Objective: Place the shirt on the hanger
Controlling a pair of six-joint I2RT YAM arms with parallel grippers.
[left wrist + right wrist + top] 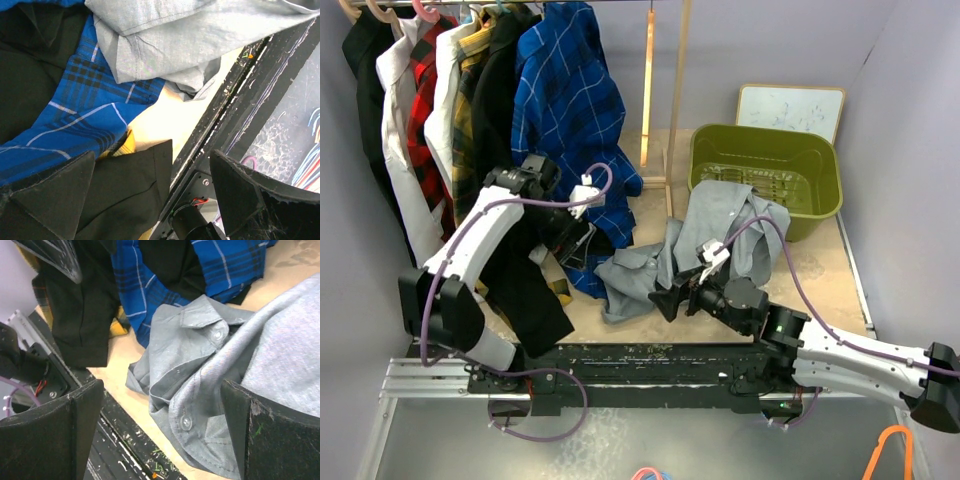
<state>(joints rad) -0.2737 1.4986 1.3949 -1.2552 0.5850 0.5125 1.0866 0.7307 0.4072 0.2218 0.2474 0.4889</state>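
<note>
The light-grey shirt (720, 235) lies crumpled on the table, one end draped over the green basket's front wall. My right gripper (665, 298) hovers over its near-left edge. In the right wrist view that gripper (160, 435) is open wide, with the buttoned placket of the shirt (210, 370) lying loose below and between the fingers. My left gripper (570, 240) sits among the hanging garments. It is open in the left wrist view (155, 200), above a black garment (120, 195), with the shirt (190, 40) further off. The hanger hangs empty on the rack.
A rack at the back left carries several garments on hangers, among them a blue check shirt (570, 100) and a long black garment (530, 290). Wooden rack posts (648, 90) stand mid-back. The green basket (760, 133) and a whiteboard (790, 108) are at the back right. A black rail (650, 360) runs along the near edge.
</note>
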